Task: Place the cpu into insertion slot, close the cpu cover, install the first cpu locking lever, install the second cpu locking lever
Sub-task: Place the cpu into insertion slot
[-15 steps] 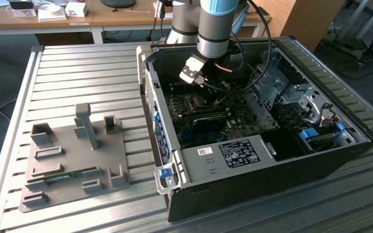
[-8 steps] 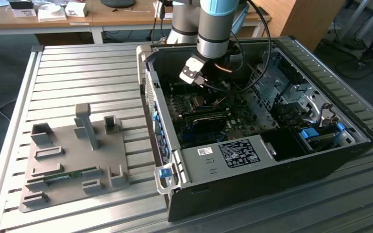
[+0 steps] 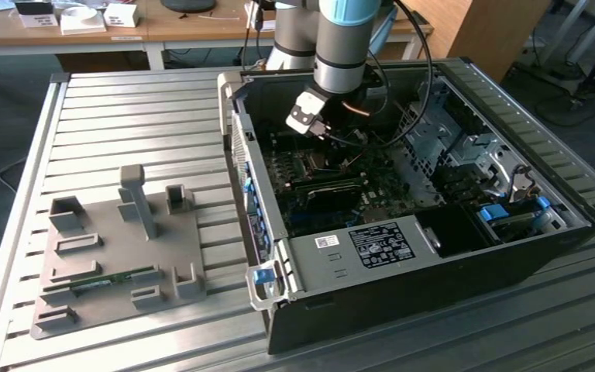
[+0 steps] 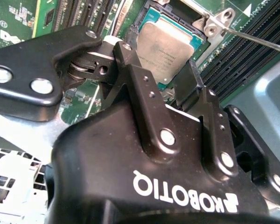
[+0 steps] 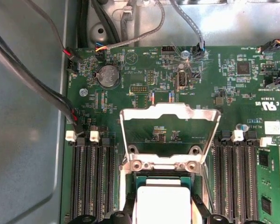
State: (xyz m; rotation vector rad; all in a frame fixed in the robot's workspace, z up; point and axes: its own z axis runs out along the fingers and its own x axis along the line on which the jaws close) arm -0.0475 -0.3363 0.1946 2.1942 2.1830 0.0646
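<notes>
The cpu (image 4: 170,46) is a pale silvery square lying level in the insertion slot (image 5: 124,184) on the green motherboard. My gripper (image 4: 157,61) hangs right over it, with one black finger (image 4: 130,60) against each of two opposite sides of the chip. In the first wrist view the cpu (image 5: 163,198) sits between the two fingertips of the gripper (image 5: 163,212). The cpu cover (image 5: 169,111), a thin silvery frame, stands swung open behind the slot. A thin metal locking lever (image 4: 256,39) juts out beside the slot. In the exterior view the gripper (image 3: 324,139) reaches down into the open computer case (image 3: 432,263).
Long black memory slots (image 5: 91,177) flank the socket on both sides. Cables (image 5: 46,88) run along the case wall and the board's edge. On the slatted table at the exterior view's left lies a grey fixture plate (image 3: 111,256) with a green memory stick.
</notes>
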